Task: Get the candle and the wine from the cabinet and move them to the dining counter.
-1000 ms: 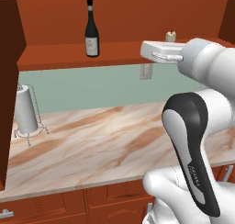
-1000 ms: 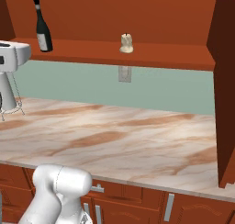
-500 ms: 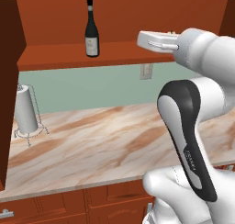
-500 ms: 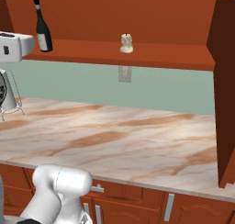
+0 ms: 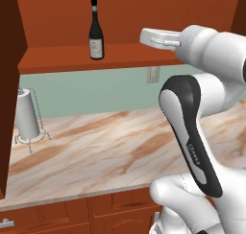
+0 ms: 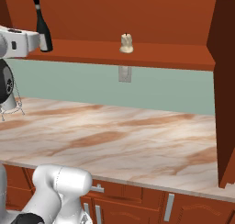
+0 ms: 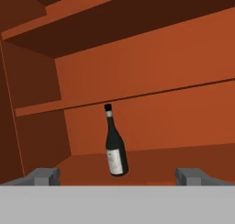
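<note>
Dark green-black glass marks the wine bottle (image 5: 96, 31), which stands upright on the cabinet shelf (image 5: 62, 60), nearer its left end and set back from the front edge. Its pale grey label carries marks too small to read; the neck is capped in black. In the hand view the bottle (image 7: 114, 145) appears tilted, between the two widely parted fingertips (image 7: 43, 176), well apart from them; nothing is held.

Farther right on the same shelf, near its front edge, sits the stubby cream candle (image 6: 126, 43) on its wider pale base, well apart from the bottle (image 6: 42, 25). The gripper (image 5: 153, 38) hangs at shelf height between the two, jaws spread wide and empty. From the right base camera its white hand reaches only the left edge of the bottle.

An open reddish-brown cabinet door (image 5: 9, 103) stands at the shelf's left end, another door (image 6: 225, 90) at the right end. Below, a wall outlet (image 6: 124, 73) is set in the pale green backsplash. A grey paper-towel roll (image 5: 26, 115) on a wire stand rests at the back left of the marble counter (image 5: 110, 151), clear of the arm.
</note>
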Motion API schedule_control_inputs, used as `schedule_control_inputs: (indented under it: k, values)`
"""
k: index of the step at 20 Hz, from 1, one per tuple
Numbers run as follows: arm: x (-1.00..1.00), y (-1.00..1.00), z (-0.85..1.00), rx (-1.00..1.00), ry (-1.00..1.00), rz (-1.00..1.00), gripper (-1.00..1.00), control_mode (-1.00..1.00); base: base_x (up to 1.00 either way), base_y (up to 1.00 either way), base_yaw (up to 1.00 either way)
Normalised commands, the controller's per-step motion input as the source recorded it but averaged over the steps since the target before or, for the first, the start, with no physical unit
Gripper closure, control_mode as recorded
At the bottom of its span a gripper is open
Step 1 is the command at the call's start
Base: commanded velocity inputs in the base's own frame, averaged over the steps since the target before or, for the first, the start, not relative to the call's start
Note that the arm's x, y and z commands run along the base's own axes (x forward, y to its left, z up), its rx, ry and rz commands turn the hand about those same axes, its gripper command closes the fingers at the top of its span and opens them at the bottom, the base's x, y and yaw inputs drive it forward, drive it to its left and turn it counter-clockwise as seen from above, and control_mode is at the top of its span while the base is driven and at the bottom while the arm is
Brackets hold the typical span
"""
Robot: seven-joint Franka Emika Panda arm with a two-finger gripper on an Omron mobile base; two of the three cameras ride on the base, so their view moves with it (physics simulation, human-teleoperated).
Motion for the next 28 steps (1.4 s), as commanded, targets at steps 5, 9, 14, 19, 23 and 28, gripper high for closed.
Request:
schedule_control_inputs:
  k: [5,9,14,19,23,28]
  values:
    - [0.25,0.00,0.00,0.00,0.00,0.00,-1.00,-1.00,0.00,0.00,0.00]
    - [0.19,0.00,0.00,0.00,0.02,0.00,-1.00,-1.00,0.00,0.00,0.00]
    - [0.22,0.00,0.00,0.00,0.00,0.00,-1.00,-1.00,0.00,0.00,0.00]
    - [0.24,0.00,0.00,0.00,0.00,0.00,-1.00,-1.00,0.00,0.00,0.00]
    - [0.18,0.00,0.00,0.00,0.00,0.00,-1.00,-1.00,0.00,0.00,0.00]
    - [0.13,0.09,0.00,-0.02,-0.02,0.00,-1.00,-1.00,0.00,0.00,0.00]
